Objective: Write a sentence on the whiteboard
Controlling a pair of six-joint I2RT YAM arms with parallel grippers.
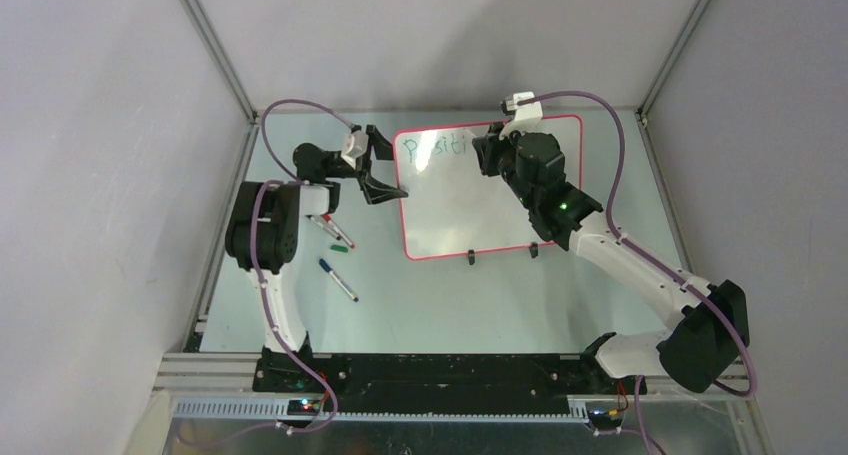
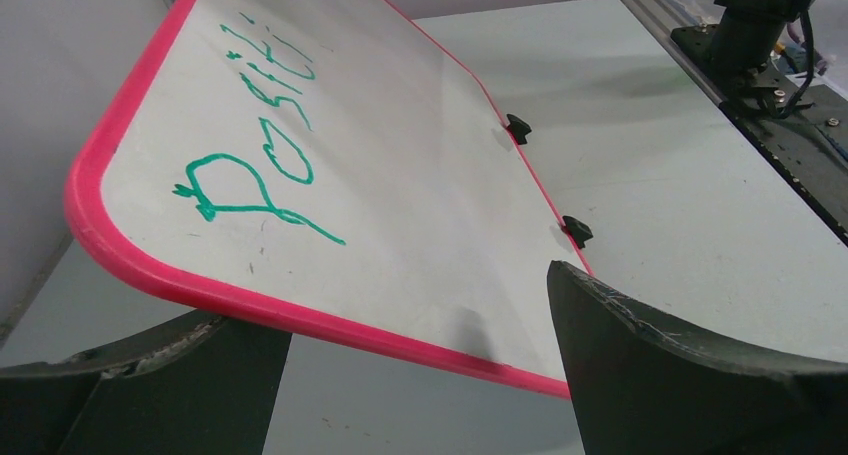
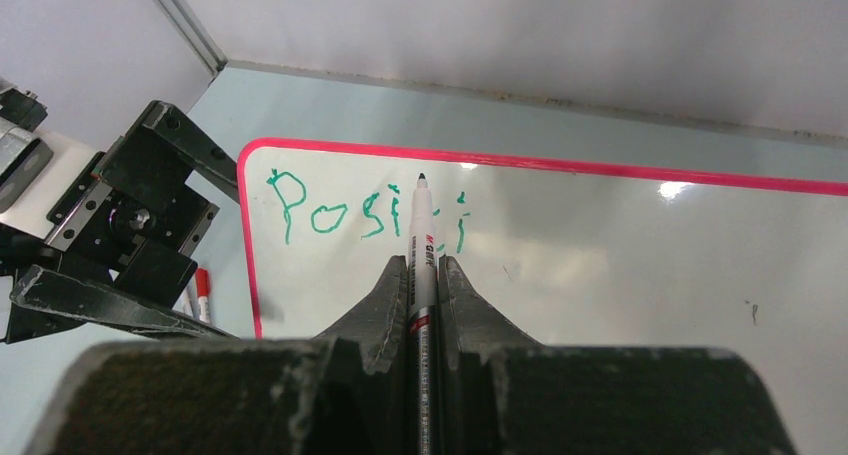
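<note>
One whiteboard [image 1: 480, 215] stands tilted on the table [image 1: 450, 300], its far rim raised, its long axis running left to right across the top view. Its two black feet are on the near rim. From the left wrist its left edge seems raised off the table, though I cannot tell by how much.

The left gripper [image 1: 385, 165] sits at that left edge with its jaws spread wide. The rim passes between them, and I cannot tell whether either finger touches it.

The right gripper [image 3: 420, 265] hangs over the far middle of the board, clamped narrow on a marker [image 3: 420, 240]. The marker's long axis points away from the robot toward the far rim, roughly square to the line of writing. Its tip is over the letters, but whether it touches the surface I cannot tell.

The sentence [image 1: 432, 147] is only a green "Positi", starting in the far-left corner and running rightward along the far rim.

The coming move likely turns on this: the bare board for the next letter lies just right of the last "i". The right arm is much the nearer, so the tip should step sideways to the right, across its own axis. The left arm seems placed only to steady the board.

A few spare pens [image 1: 338, 280] lie left of the board, well apart from the work.
</note>
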